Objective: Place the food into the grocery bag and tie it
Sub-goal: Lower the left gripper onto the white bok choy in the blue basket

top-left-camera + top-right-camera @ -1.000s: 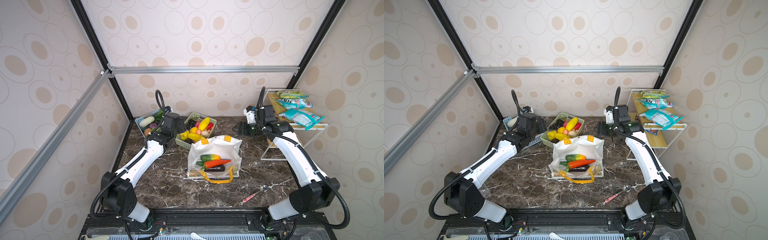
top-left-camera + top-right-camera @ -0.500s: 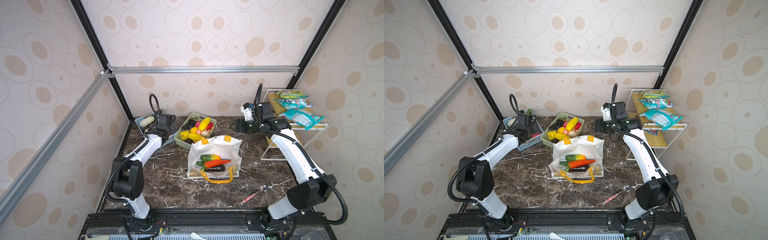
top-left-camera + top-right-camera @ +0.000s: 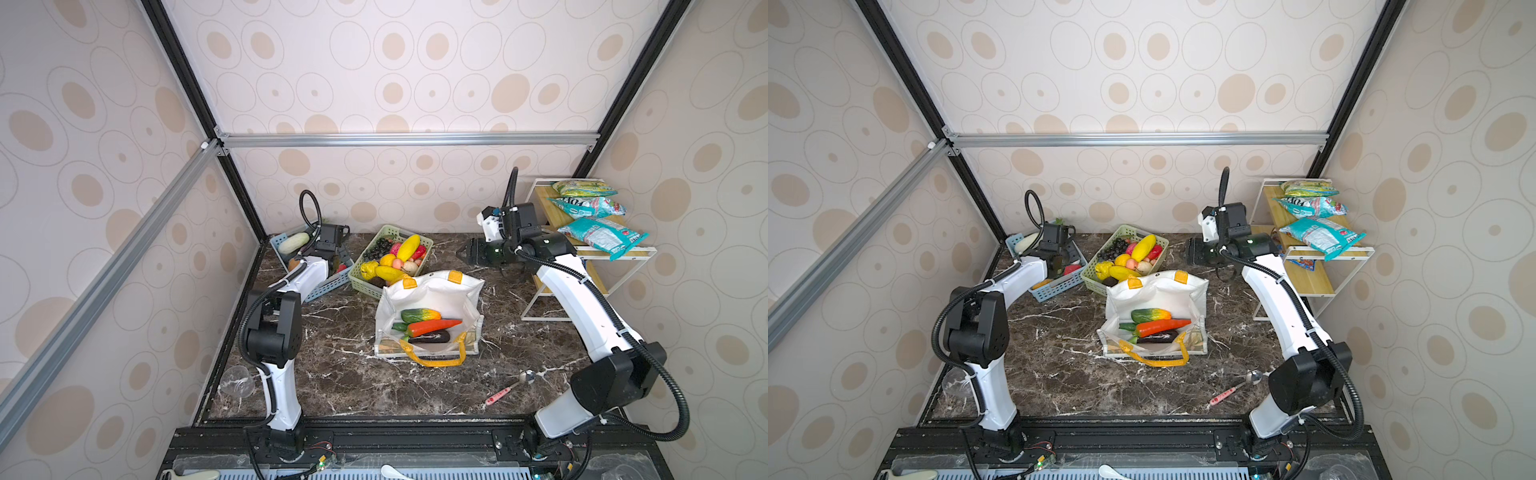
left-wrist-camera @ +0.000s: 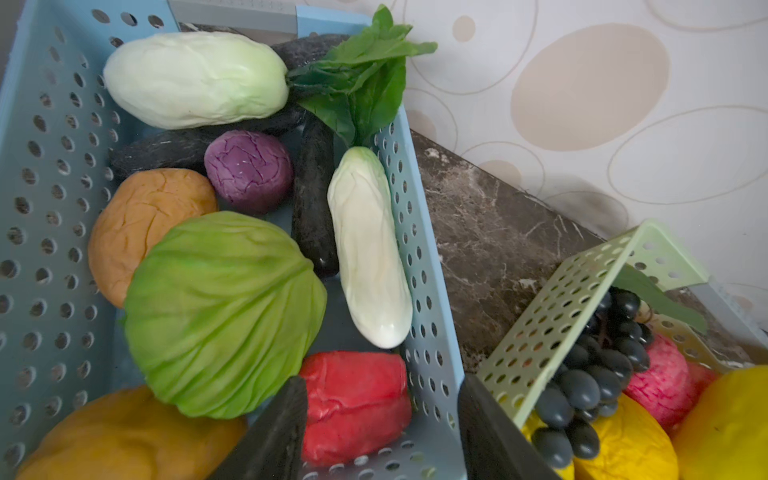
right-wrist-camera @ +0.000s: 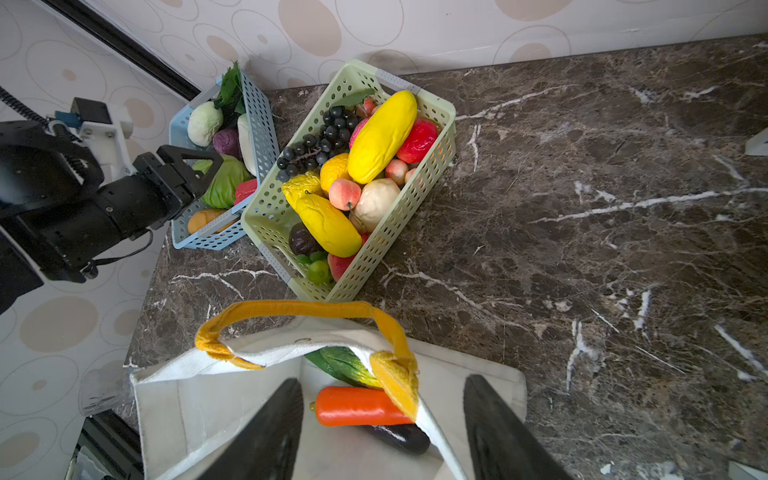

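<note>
Left gripper [image 4: 381, 386] hangs over the blue basket [image 4: 419, 257] at the desk's [image 3: 345, 374] back left corner, jaws apart and empty, the red piece [image 4: 353, 399] just beneath them. Right gripper [image 5: 382, 382], open and empty, hovers above the bag [image 3: 432, 291] mid-desk, farther off

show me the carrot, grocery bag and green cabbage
carrot [image 3: 434, 326], in a top view, middle of orange body
grocery bag [image 3: 432, 293], in a top view, white back wall
green cabbage [image 4: 224, 311], left wrist view, centre of leaves
</note>
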Motion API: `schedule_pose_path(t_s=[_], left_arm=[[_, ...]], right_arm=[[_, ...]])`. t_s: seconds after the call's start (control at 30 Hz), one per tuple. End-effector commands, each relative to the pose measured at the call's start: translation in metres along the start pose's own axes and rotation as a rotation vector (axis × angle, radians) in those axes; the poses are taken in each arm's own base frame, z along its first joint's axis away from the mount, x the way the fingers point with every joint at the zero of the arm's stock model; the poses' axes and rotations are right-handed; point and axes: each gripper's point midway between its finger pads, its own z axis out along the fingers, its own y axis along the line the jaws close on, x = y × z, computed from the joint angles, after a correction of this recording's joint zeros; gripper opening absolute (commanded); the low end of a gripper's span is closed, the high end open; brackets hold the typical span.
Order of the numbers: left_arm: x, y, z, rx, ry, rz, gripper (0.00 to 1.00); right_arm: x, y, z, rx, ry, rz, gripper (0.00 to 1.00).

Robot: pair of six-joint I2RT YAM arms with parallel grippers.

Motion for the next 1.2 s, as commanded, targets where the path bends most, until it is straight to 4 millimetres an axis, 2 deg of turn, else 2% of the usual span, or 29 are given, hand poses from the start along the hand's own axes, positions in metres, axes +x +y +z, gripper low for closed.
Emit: schedule_pose_path(t_s=[0.0, 0.4, 0.63, 0.77, 0.8, 0.97, 1.17], left_arm=[[-0.017, -0.003, 0.009, 0.004, -0.025, -0.079, 0.55], [-0.019, -0.002, 0.060, -0.025, -0.004, -0.150, 0.51], [-0.021, 0.002, 0.078, -0.063, 0.005, -0.177, 0.51], [-0.020, 0.009, 0.079, -0.097, 0.001, -0.171, 0.51], [-0.019, 0.012, 0.078, -0.110, -0.001, -0.170, 0.50], [-0.019, 0.026, 0.069, -0.157, -0.032, -0.185, 0.48], [-0.025, 0.024, 0.060, -0.131, -0.059, -0.199, 0.48]], right_arm=[[0.001, 0.003, -0.002, 0.002, 0.001, -0.006, 0.64], [-0.002, 0.004, -0.007, 0.023, -0.002, -0.013, 0.64], [0.002, 0.001, -0.007, 0.042, 0.006, -0.009, 0.64], [0.000, 0.000, -0.006, 0.041, 0.001, -0.007, 0.64], [0.003, 0.009, -0.003, 0.026, 0.011, -0.022, 0.64], [0.006, 0.011, -0.001, 0.019, 0.020, -0.024, 0.64], [0.008, 0.010, -0.003, 0.028, 0.020, -0.028, 0.64]])
